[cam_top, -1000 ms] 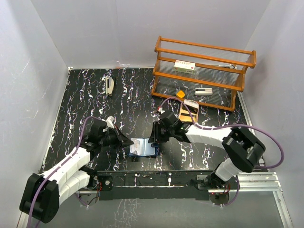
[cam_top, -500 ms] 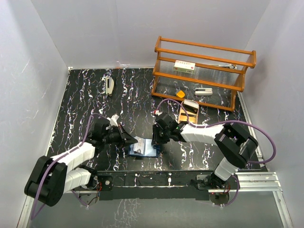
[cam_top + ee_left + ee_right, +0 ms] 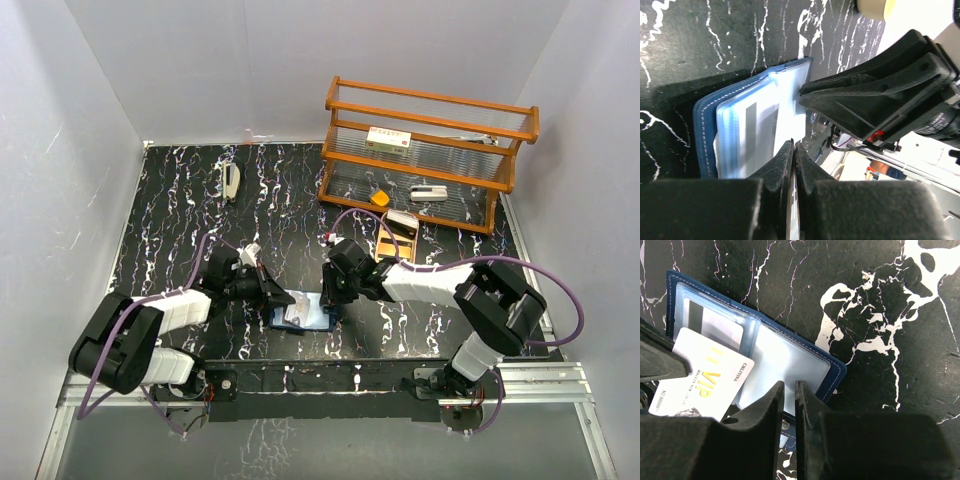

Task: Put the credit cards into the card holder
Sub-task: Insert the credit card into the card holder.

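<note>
Locate the card holder (image 3: 790, 357) on the black marbled tabletop (image 3: 880, 300), near the front edge and between the two arms. It lies open, with its pale clear pockets facing up. A card with a grey stripe (image 3: 715, 322) sits behind the left pocket.

Check the left tool (image 3: 793, 147). Its jaws are fully closed on a thin white credit card (image 3: 705, 385) printed with gold "VIP" lettering. One corner of this card lies over the left pocket. You cannot tell from any view whether it has entered a slot.

Check the right tool (image 3: 789, 387). Its jaws stand almost together, pinching the edge of the holder's right half, and blue cover shows in the narrow gap between them.

The two tools face each other just above the holder, close together but apart.
</note>
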`<action>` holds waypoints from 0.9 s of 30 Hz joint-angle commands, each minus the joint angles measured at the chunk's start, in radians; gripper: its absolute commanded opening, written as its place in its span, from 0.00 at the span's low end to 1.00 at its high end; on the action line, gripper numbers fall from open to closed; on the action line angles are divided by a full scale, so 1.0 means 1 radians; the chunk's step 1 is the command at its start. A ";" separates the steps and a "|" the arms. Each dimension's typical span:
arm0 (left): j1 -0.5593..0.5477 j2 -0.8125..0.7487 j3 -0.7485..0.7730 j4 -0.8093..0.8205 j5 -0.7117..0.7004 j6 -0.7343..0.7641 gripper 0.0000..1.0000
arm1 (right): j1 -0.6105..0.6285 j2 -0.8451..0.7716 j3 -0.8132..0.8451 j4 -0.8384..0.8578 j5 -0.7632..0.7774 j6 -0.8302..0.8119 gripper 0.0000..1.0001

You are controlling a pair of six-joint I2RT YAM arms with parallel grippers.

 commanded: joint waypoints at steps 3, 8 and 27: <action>-0.007 0.029 0.006 -0.003 -0.037 0.071 0.00 | 0.008 -0.001 0.012 -0.063 0.070 -0.020 0.14; -0.009 0.068 -0.008 0.027 -0.053 0.058 0.00 | 0.010 -0.027 -0.018 -0.043 0.071 -0.002 0.14; -0.059 0.156 -0.009 0.146 -0.142 0.045 0.00 | 0.025 -0.045 -0.085 0.004 0.095 0.055 0.14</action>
